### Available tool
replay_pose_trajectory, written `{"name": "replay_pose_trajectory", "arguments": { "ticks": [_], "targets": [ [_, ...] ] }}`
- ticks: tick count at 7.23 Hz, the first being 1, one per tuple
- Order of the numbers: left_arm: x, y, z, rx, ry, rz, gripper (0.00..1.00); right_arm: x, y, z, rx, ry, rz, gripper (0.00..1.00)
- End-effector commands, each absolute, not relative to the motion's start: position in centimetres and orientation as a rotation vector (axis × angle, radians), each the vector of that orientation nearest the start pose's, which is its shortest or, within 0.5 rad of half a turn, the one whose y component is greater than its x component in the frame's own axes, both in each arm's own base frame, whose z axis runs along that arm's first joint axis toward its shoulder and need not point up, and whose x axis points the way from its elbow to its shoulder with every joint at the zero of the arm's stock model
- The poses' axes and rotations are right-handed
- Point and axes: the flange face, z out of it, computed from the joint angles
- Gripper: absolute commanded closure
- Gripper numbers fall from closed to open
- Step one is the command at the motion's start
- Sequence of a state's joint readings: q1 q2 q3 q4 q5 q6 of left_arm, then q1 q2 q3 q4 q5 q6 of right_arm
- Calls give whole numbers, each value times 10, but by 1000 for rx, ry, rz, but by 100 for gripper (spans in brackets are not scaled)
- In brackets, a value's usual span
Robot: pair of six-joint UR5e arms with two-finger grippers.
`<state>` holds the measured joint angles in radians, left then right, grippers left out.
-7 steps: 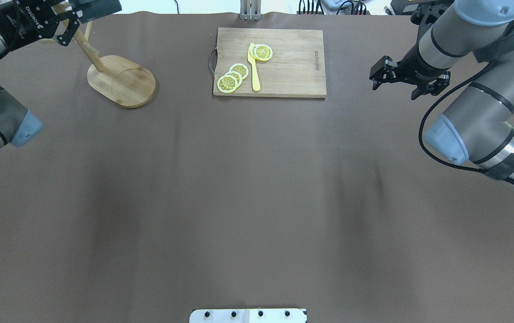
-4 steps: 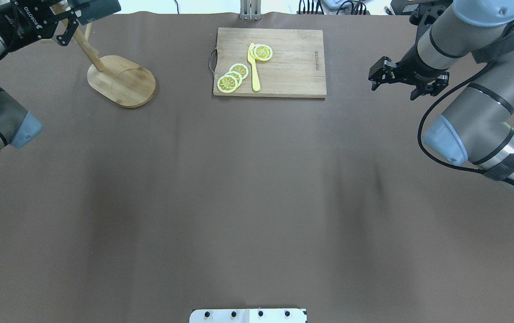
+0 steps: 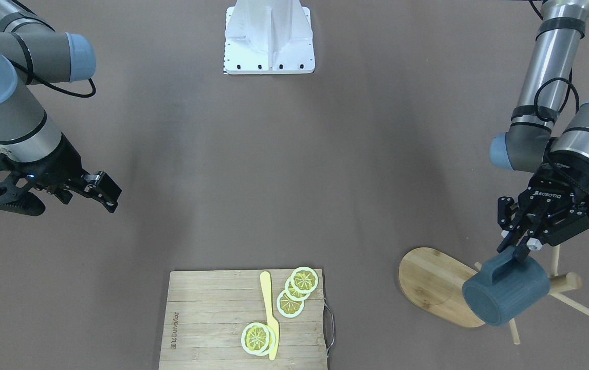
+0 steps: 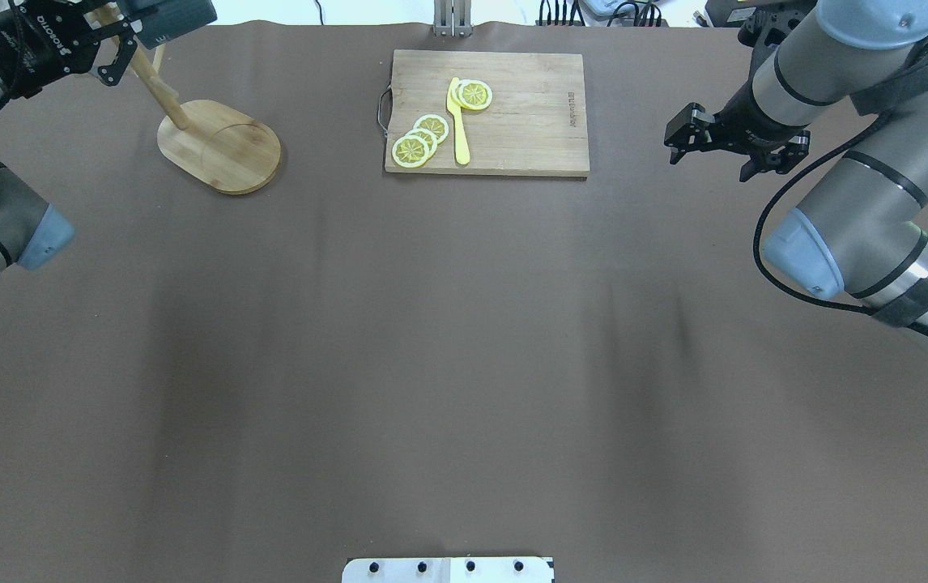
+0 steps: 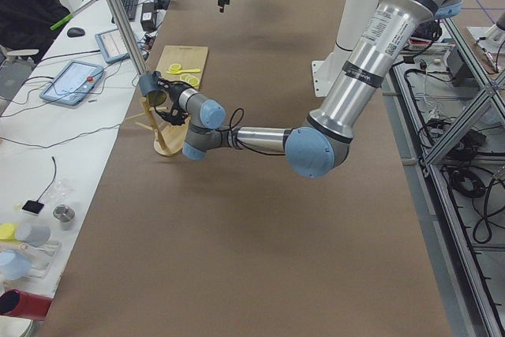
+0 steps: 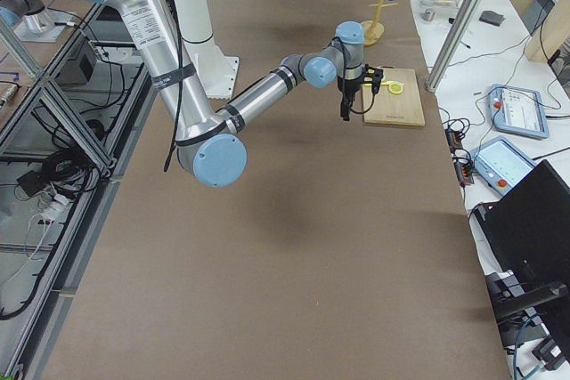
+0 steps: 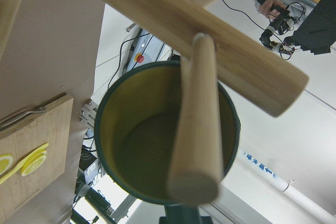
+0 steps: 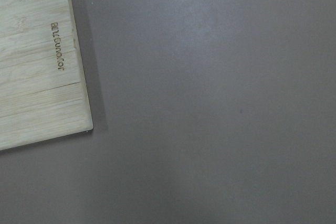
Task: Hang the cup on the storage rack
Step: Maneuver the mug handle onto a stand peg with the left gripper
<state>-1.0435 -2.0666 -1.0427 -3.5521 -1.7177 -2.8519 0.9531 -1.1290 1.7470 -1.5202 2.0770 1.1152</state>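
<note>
With the left gripper [image 3: 518,249] clamped on its handle, holds the cup [image 3: 505,293] tilted among the storage rack [image 3: 430,277] pegs, at 4 o'clock of the base. Seems to set a peg [image 7: 197,124] across the mouth, not through the loop; could fall on release, or tip the rack if pushed. Has the right gripper [image 4: 719,154] spread wide, empty.
</note>
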Motion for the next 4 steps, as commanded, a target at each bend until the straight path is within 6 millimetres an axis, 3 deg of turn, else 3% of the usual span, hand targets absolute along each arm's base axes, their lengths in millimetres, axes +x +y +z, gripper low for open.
{"name": "replay_pose_trajectory", "arguments": {
  "ticks": [1,4],
  "targets": [
    [225,-616,420,-391,2202,-1278,100,-298,-566,328,50,-814,301,0],
    [227,-612,422,-422,2178,-1233,100,-298,-566,328,50,-814,301,0]
  ]
}}
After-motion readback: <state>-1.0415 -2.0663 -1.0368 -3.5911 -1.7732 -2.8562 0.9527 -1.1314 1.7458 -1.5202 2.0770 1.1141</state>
